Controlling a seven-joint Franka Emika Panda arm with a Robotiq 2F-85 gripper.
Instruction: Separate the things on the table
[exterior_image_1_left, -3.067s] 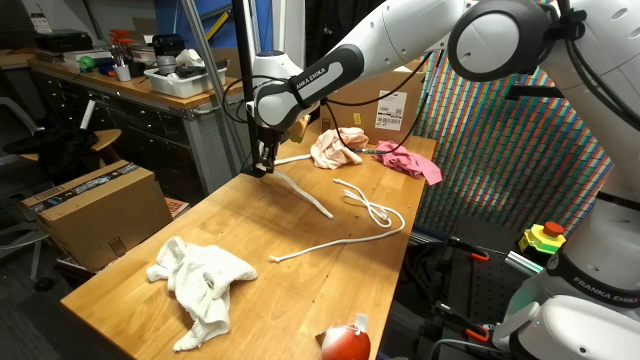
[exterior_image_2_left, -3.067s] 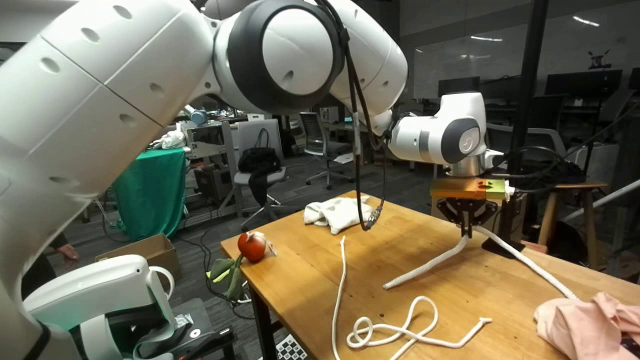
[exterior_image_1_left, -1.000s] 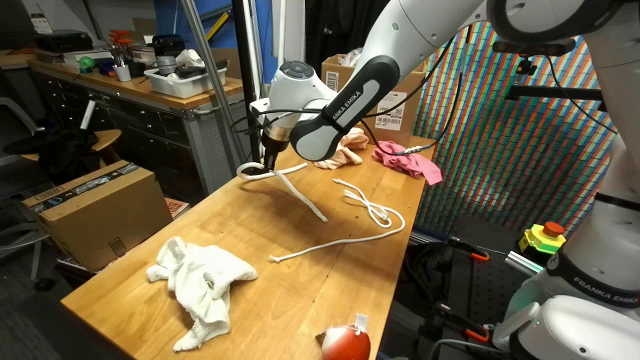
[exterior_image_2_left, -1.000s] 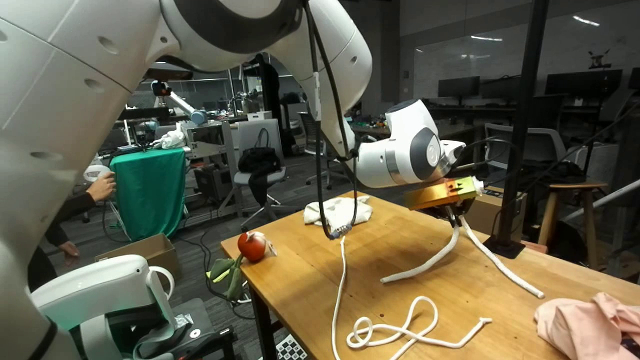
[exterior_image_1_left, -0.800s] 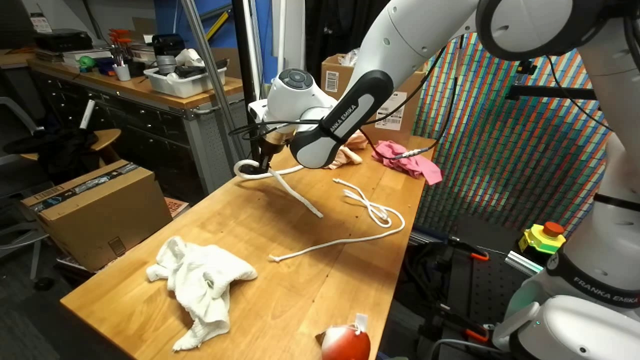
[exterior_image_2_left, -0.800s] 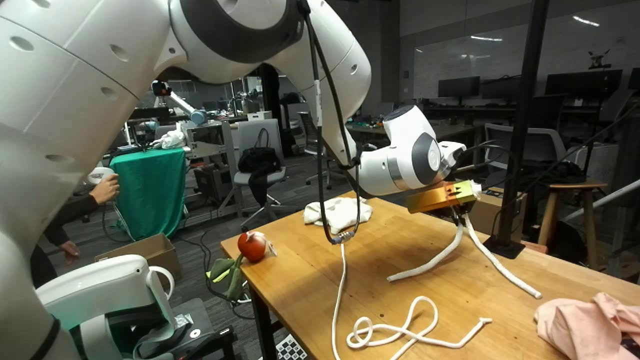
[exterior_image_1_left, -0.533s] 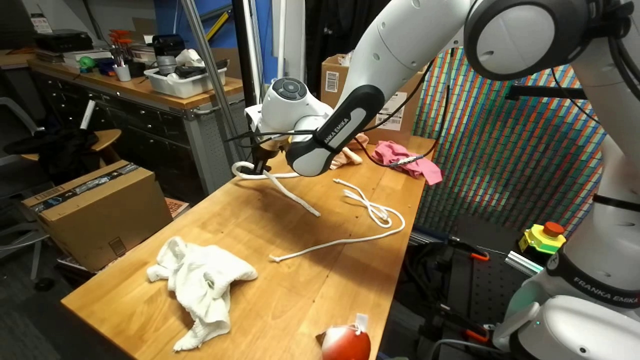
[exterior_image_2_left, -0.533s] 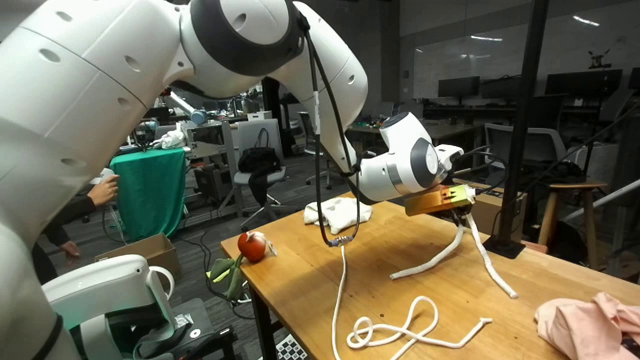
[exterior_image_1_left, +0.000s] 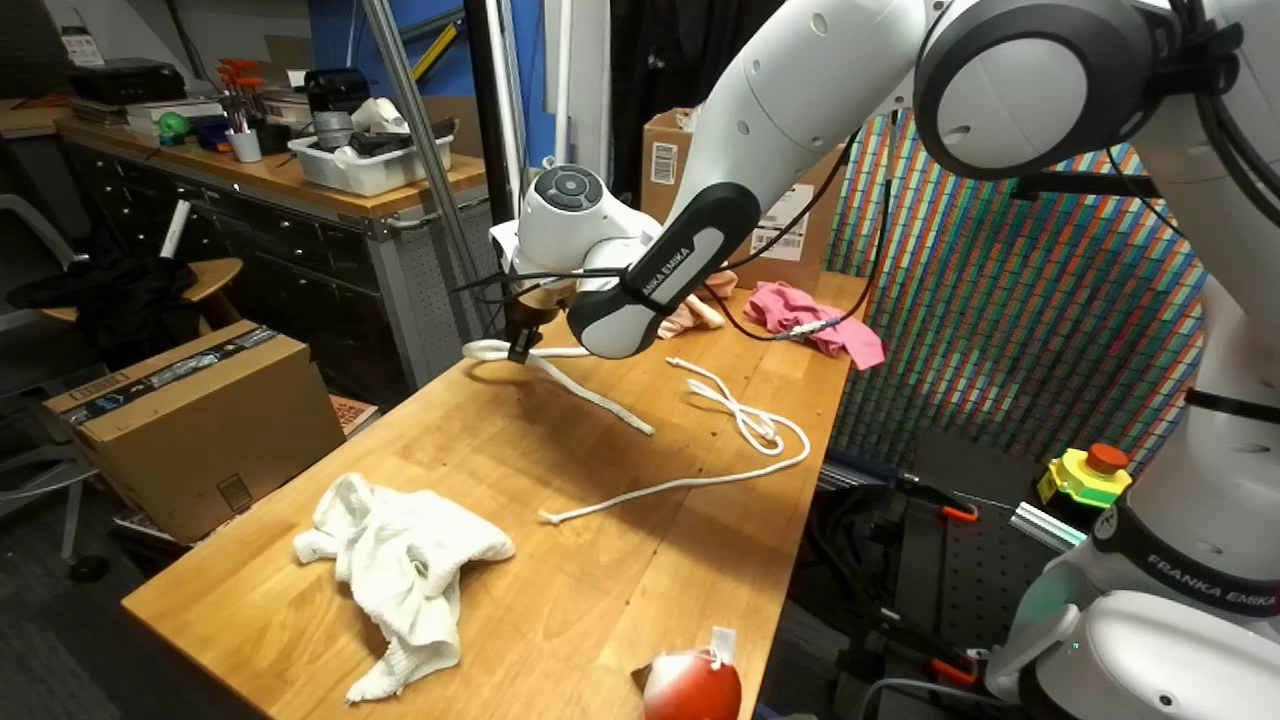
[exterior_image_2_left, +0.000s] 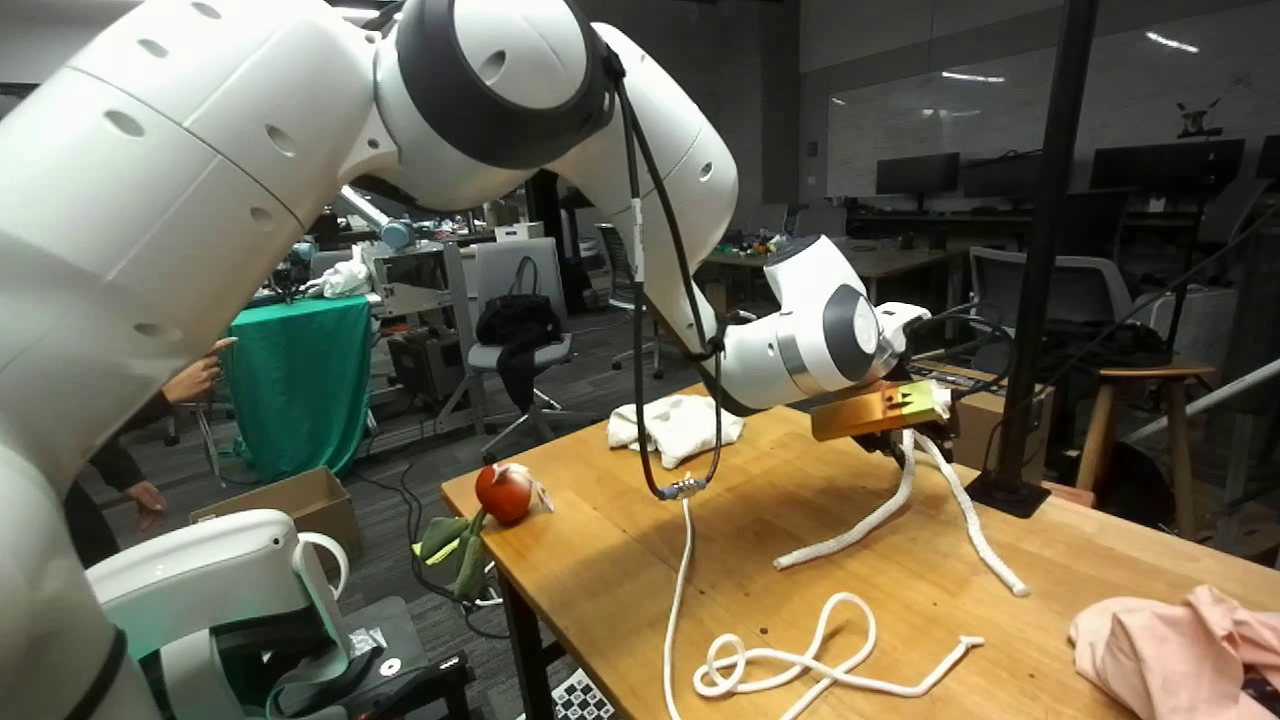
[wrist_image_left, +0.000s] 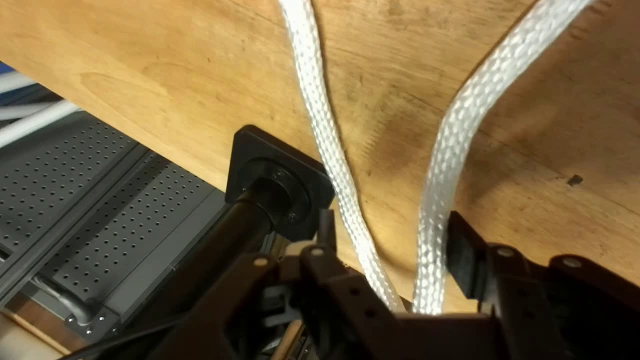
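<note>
My gripper (wrist_image_left: 392, 237) stands open low over the table (exterior_image_1_left: 600, 590), near its far edge. A white cord (wrist_image_left: 322, 115) passes between the parted fingers in two strands. The right-hand strand lies against or close to one finger pad (wrist_image_left: 465, 255); the other is apart from both pads. A second white cord (exterior_image_1_left: 690, 483) lies loosely looped on the tabletop. In an exterior view a white cloth (exterior_image_1_left: 410, 560) is crumpled near the front. A pink cloth (exterior_image_1_left: 815, 325) and a peach cloth (exterior_image_2_left: 1170, 650), partly behind the arm, lie at the back. The red-orange round object (exterior_image_1_left: 695, 690) sits at a corner.
A black post with a square base (exterior_image_2_left: 1005, 495) stands on the table edge close to the gripper. Behind the cloths is a cardboard box (exterior_image_1_left: 668, 205). The arm's cable (exterior_image_2_left: 685, 488) hangs in a loop low over the table.
The jaws have parted from around the cord, where they were shut before. My gripper has tilted over the table. The cord's far end has drawn away from the peach cloth.
</note>
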